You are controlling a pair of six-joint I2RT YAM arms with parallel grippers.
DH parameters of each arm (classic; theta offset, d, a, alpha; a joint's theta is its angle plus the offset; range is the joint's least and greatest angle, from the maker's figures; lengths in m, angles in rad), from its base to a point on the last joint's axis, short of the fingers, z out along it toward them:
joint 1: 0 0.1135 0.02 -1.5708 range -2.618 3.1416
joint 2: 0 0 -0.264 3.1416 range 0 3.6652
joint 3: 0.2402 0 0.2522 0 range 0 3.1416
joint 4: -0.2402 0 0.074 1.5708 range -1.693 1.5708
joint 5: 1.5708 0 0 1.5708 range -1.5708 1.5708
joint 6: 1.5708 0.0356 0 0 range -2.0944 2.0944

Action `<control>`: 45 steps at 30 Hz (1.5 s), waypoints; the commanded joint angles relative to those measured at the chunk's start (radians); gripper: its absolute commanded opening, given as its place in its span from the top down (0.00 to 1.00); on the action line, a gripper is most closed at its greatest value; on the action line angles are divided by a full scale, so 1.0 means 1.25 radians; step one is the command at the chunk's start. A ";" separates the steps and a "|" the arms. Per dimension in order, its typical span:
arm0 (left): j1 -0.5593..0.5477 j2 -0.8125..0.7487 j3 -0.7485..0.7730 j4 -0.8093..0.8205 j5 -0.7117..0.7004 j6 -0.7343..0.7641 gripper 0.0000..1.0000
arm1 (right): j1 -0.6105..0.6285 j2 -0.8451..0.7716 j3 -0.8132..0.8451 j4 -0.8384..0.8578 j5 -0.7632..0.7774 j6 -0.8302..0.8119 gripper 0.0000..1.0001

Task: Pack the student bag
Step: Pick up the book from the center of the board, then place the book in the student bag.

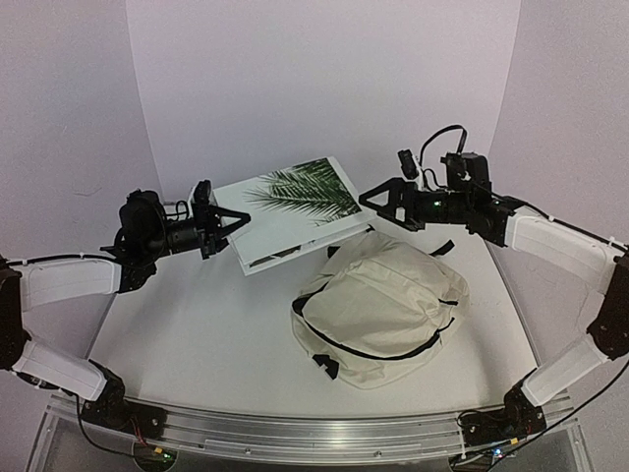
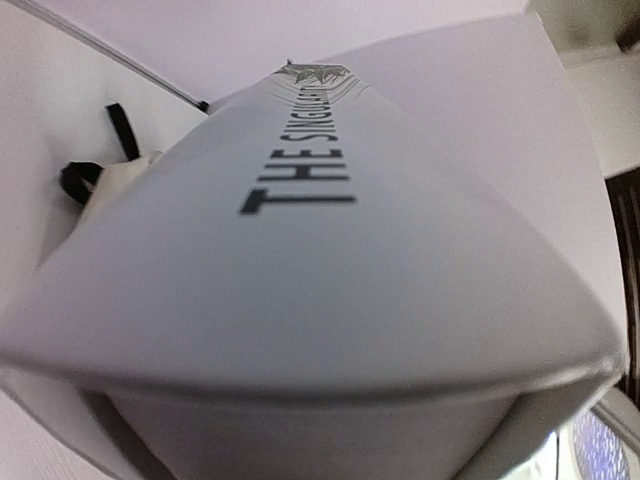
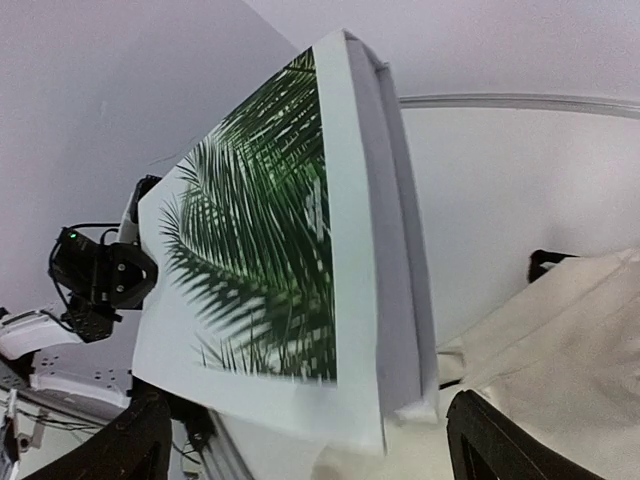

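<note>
One student bag (image 1: 388, 305): cream fabric with a black zipper (image 1: 393, 354) and straps. It lies slumped on the tabletop (image 1: 197, 334), right of centre, in front of the right arm. These views do not show whether its mouth is open.

One book (image 1: 295, 206): palm-leaf cover and a lettered white spine. It is raised and tilted just behind the bag, and in the right wrist view its lower corner overlaps the bag's fabric.

Left claw (image 1: 241, 218): pinching the book at its left edge, with the spine filling its wrist view.

Right claw (image 1: 369, 200): spread wide at the book's right corner. Its fingers (image 3: 510, 445) sit on either side of the near edge and do not grip it.

Step in hand, as judged: getting the book into the bag.

Handling notes:
- The left grip sits at one far edge, so the book will likely sag or twist. It is best moved slowly and kept tilted corner-first.
- The right claw is better used to lift the bag's upper lip and hold the opening taut than to push the book.
- The fabric is soft and may bunch under the leading corner. If it snags, lift and re-aim, don't force it.
</note>
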 commanded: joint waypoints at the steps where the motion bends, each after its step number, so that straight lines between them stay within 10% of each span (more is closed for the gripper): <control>1: 0.066 -0.031 -0.010 -0.058 -0.063 -0.059 0.83 | -0.003 -0.061 0.016 -0.128 0.199 -0.124 0.05; 20: 0.228 -0.127 -0.095 -0.168 -0.102 -0.130 0.84 | 0.432 0.108 0.073 -0.386 0.609 -0.341 0.06; 35: 0.264 -0.160 -0.092 -0.251 -0.099 -0.086 0.83 | 0.571 0.241 0.120 -0.482 0.830 -0.327 0.05; 41: 0.273 -0.162 -0.100 -0.250 -0.084 -0.086 0.83 | 0.571 0.253 0.136 -0.503 0.935 -0.280 0.24; 45: 0.277 -0.167 -0.104 -0.257 -0.072 -0.072 0.83 | 0.568 0.243 0.162 -0.505 0.977 -0.247 0.54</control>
